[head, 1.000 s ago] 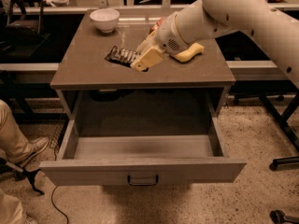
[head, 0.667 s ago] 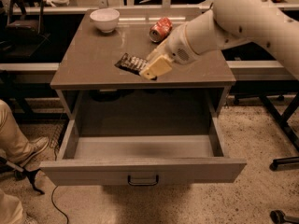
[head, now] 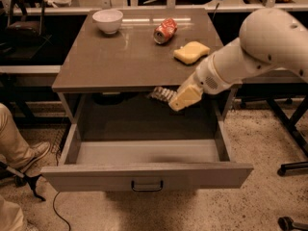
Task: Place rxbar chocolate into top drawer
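The top drawer (head: pixel 144 175) stands pulled wide open below the grey tabletop; its front panel has a small dark loop handle (head: pixel 147 186). My gripper (head: pixel 174 99) is shut on the rxbar chocolate (head: pixel 162 94), a dark flat bar with pale lettering. It holds the bar in the air just below the tabletop's front edge, above the back right part of the drawer's inside. The white arm reaches in from the right.
On the tabletop (head: pixel 110 61) are a white bowl (head: pixel 108 20) at the back left, a crushed red can (head: pixel 165 31) at the back middle and a yellow sponge (head: pixel 191 52) to the right. A person's leg and shoe (head: pixel 19 150) are at the left.
My gripper has carried the bar off the tabletop, forward and down past its front edge, to above the open drawer. The can and sponge are uncovered now.
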You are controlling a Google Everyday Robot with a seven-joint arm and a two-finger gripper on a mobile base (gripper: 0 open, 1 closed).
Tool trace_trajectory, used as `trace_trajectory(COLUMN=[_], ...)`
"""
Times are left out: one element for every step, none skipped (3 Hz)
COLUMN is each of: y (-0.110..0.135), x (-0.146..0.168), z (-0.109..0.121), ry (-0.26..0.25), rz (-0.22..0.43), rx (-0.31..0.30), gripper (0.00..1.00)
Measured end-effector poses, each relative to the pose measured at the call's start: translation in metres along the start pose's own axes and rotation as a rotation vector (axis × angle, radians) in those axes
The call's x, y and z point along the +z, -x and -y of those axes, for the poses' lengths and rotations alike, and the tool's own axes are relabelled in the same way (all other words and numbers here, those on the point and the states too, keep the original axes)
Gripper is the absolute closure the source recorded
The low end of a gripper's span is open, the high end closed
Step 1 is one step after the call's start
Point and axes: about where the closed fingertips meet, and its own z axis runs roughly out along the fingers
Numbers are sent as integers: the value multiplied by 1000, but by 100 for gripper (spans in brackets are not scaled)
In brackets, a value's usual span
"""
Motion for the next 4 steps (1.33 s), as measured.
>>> trace_trajectory(y=[-47,-87,-112,-119], x=[13,26,51,83], z=[-3,-6,-6,6], ry=[32,33,-9,-90], rz=[-115,-209,-280,-294], rx=[75,142,191,217], gripper=[100,100,86,62])
